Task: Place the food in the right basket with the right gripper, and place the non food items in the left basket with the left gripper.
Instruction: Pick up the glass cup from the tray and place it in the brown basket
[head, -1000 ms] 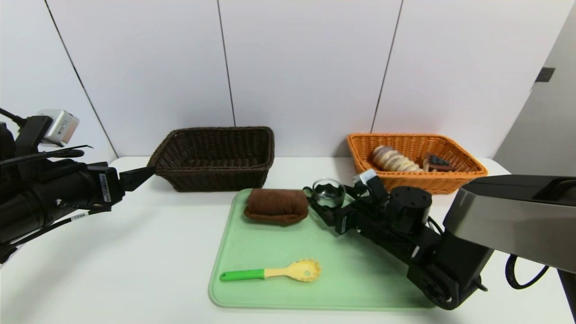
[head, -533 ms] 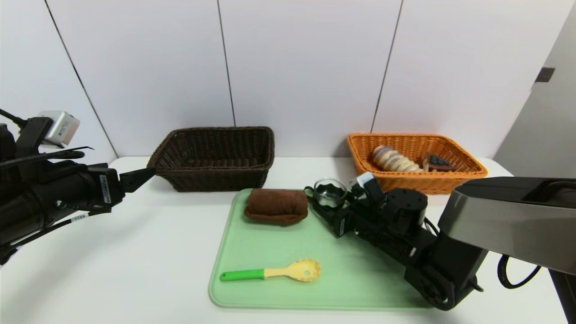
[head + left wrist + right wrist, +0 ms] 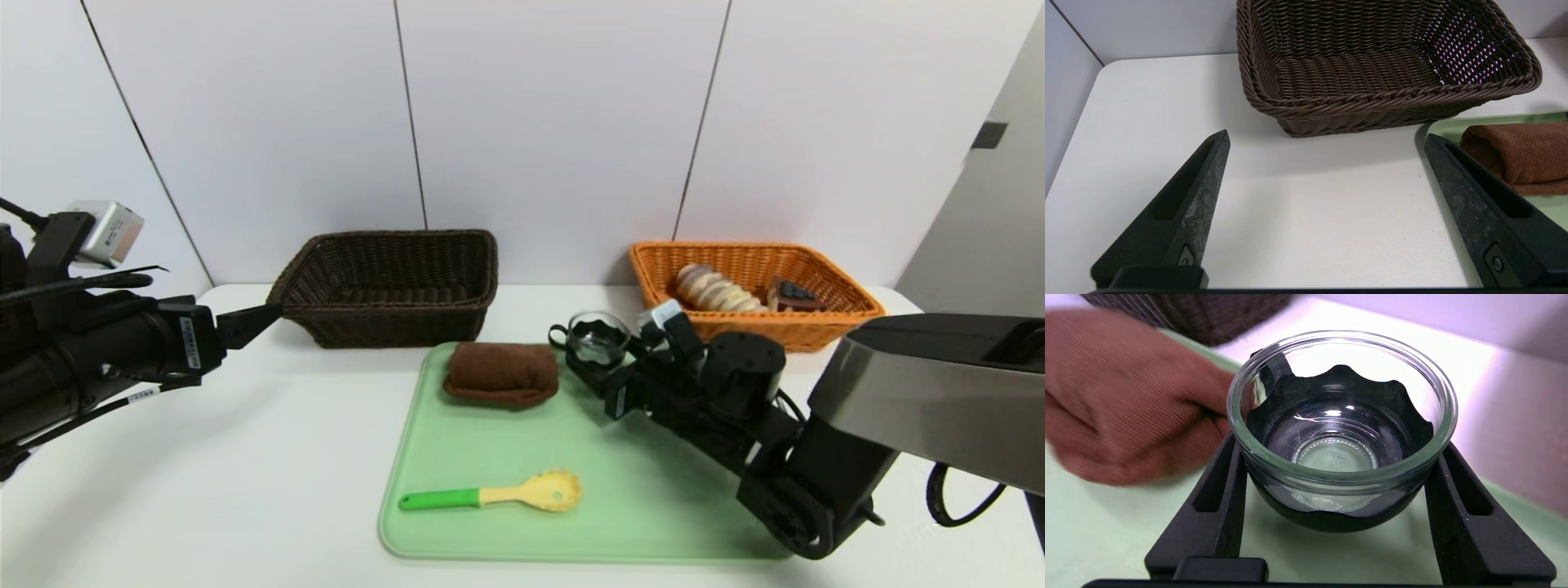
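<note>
Now the right tool reaches level, clamped on the glass cup, seemingly just above the mat.

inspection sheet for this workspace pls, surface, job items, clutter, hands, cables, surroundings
surface: white table with a green mat on it
job's things: brown towel and green-handled spoon on the mat; glass cup with a black sleeve in the right hand's grip; dark basket holds nothing seen; orange basket holds a bread roll and a cake slice
clutter: nothing seen
hands: right hand shut on the glass cup over the mat's far edge; left hand open above the table, short of the dark basket
cables: black cable loops beside the right arm
surroundings: white panelled wall
</note>
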`<state>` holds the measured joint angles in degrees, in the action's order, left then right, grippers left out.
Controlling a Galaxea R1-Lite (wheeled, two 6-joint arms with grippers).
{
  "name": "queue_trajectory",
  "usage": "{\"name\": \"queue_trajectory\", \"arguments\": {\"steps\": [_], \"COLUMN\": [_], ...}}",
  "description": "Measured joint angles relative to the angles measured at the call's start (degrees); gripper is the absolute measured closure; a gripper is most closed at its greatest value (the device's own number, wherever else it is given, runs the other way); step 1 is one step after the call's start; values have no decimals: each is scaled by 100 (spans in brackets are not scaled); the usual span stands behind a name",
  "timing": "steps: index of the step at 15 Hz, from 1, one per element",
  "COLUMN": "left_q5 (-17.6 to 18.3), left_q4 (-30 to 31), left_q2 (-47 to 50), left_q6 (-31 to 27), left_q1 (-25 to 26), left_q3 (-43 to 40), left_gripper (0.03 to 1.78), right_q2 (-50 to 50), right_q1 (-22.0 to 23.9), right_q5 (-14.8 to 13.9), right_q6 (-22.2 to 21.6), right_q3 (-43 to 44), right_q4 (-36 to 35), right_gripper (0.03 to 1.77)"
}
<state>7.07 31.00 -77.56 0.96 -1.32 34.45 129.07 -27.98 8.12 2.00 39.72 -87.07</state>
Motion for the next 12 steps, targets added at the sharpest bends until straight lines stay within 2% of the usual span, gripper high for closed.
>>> {"name": "queue_trajectory", "arguments": {"steps": [4,6,9,12], "left_q5": [0,0,1,1], "left_q4": [0,0,0,0], "left_q2": [7,18,33,60], "left_q6": [-28,-30,-11,24], "left_q1": [0,0,0,0], "left_q3": [-20,-24,-26,-26], "left_gripper": [12,12,12,12], "right_q2": [-842,-1268,-1775,-1985], "right_q1": [-134,-171,-295,-485], "right_q5": [26,59,37,17], "right_q6": [183,307,327,329], "right_q3": [-63,151,1001,2330], "right_q4": [2,405,1727,3159], "right_gripper": [60,60,60,60]}}
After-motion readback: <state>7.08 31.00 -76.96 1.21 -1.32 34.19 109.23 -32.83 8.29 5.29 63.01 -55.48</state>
